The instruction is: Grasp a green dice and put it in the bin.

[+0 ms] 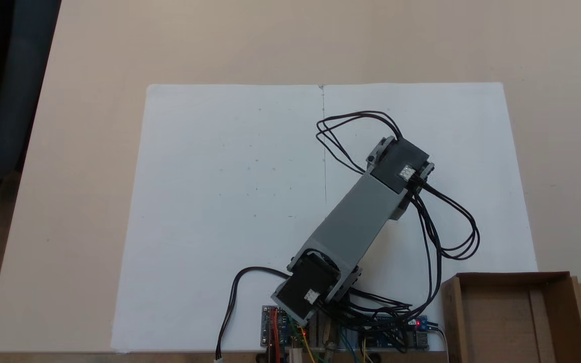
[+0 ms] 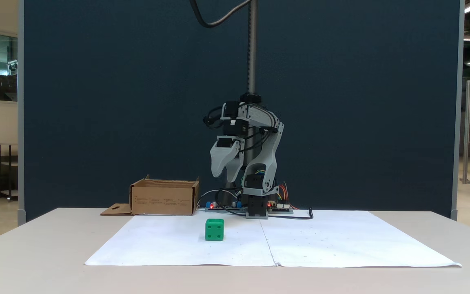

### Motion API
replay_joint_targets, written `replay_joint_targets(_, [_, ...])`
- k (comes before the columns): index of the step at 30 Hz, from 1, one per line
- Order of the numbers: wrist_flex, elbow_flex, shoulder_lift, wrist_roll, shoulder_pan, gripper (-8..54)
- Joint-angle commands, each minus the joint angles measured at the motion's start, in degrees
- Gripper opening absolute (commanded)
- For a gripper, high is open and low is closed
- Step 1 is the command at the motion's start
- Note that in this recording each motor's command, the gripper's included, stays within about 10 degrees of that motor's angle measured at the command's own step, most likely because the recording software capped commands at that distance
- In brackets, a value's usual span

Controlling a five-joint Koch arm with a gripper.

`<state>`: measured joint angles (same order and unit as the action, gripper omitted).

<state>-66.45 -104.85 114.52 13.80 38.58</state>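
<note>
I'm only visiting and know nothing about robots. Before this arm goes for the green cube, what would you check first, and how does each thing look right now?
1. Green dice resting flat on the white paper, apart from everything: ok.
2. Gripper empty, raised clear of the dice, pointing down at a slant: ok.
3. Jaws parted enough for the dice: cannot tell; a small gap shows between the tips.
4. Bin upright, top open: ok.
5. Bin floor free: ok for the visible part; the frame cuts off the rest.
6. Cables loop loosely beside the arm; snag risk cannot tell.
</note>
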Motion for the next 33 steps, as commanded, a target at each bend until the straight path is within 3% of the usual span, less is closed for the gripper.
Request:
replay_joint_targets(1, [-7.6,3.3,-0.7,9.3,0.9,44.8])
replay_joint_targets(5, [-3.0,3.3,-3.6,15.2,0.4,45.0])
replay_joint_targets(16, [18.6,3.3,-12.7,17.3,-6.9,45.0])
replay_joint_targets(33, [23.6,3.1,-19.0,21.8,-10.4,44.8])
